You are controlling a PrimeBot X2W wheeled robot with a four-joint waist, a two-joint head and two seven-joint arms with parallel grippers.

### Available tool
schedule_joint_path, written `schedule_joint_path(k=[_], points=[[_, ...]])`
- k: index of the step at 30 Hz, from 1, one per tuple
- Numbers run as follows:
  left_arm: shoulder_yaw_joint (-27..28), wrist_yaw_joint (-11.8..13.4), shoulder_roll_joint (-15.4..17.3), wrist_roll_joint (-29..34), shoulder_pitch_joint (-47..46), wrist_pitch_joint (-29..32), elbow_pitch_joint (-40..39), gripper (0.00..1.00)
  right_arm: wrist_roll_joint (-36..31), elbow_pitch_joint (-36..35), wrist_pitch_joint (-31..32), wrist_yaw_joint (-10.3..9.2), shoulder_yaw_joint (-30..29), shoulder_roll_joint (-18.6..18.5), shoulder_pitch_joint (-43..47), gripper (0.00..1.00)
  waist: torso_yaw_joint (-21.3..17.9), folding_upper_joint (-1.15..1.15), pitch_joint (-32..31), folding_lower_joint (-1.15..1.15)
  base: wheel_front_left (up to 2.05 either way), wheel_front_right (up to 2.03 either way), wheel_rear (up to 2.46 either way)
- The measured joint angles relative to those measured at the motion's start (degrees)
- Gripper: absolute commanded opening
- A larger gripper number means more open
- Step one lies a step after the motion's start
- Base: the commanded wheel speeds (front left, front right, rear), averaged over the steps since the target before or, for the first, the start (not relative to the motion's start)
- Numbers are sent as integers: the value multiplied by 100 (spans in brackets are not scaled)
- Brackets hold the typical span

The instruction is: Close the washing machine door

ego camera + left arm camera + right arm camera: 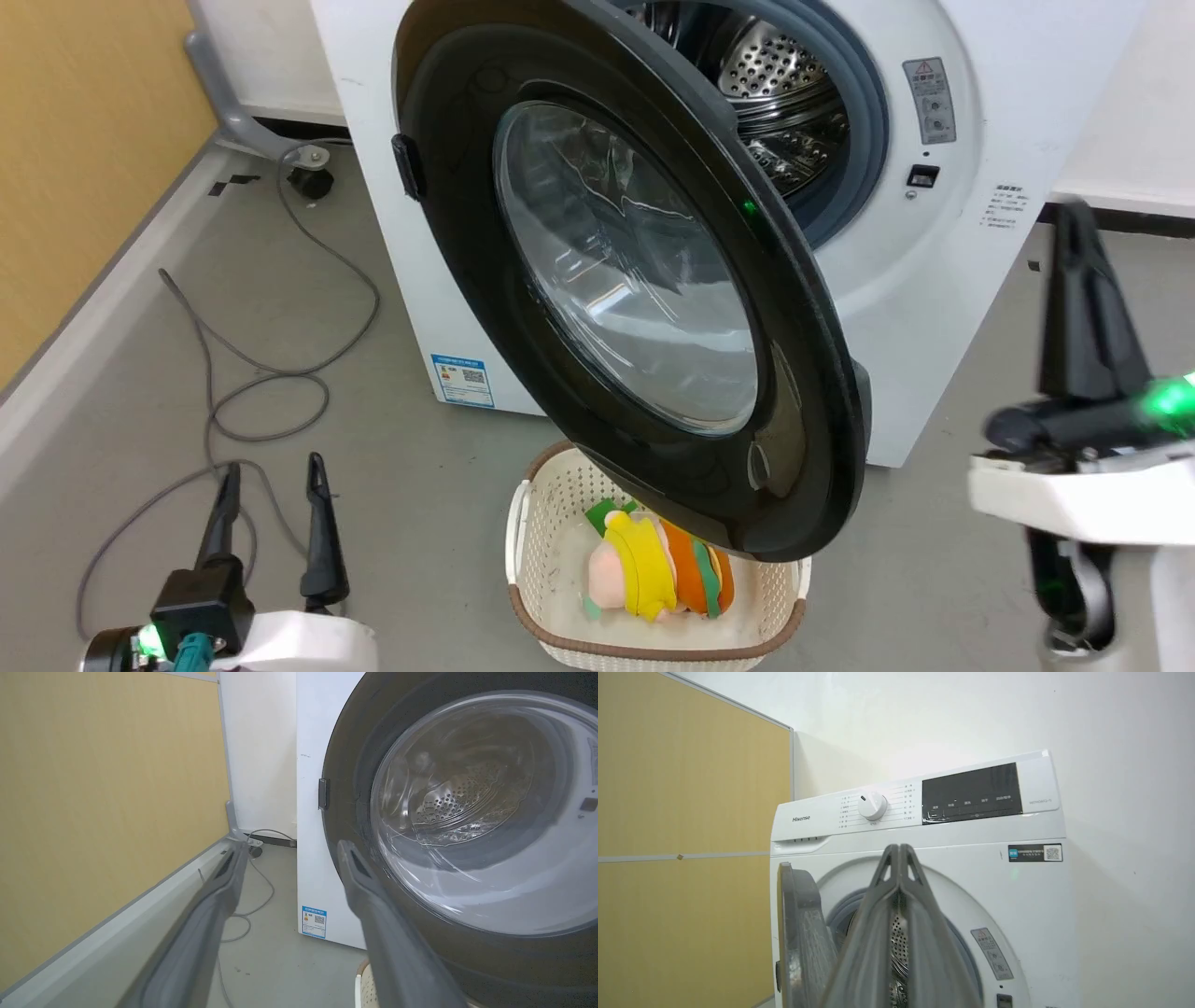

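Before the white boxy front-loading washing machine (pixel 934 308), its large round glossy black door (pixel 448 280) stands swung wide on the machine's left edge, and a push landing on the slick glass could skid off, or a weak one leave the latch uncaught. Its bulging clear window glints, the steel drum (pixel 775 65) bare behind it, a cream perforated basket (pixel 523 551) just below its rim. Left of the machine the left claw (pixel 273 467) hangs spread and empty; right of it, the right claw (pixel 1074 224) has its fingers pressed together on nothing.
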Motion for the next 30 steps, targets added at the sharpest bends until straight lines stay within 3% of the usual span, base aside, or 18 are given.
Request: schedule_joint_path(k=[9, 19, 24, 30], points=[[175, -311, -266, 205, -2, 0, 94, 100, 772, -648, -1, 0, 1702, -637, -219, 0, 40, 0, -8, 0, 0, 0, 0], [420, -531, -492, 392, -3, 0, 87, 100, 862, 64, -1, 2, 3478, -1724, -216, 0, 11, 0, 31, 0, 0, 0, 0], [504, -588, -575, 493, -7, 0, 57, 100, 806, 690, 0, 1, 3778, -1954, -196, 0, -5, 0, 96, 0, 0, 0, 0], [589, -611, -673, 568, -27, 0, 4, 100, 833, 1338, -1, 1, 3593, -2031, -153, 0, -35, 0, 230, 0, 0, 0, 0]])
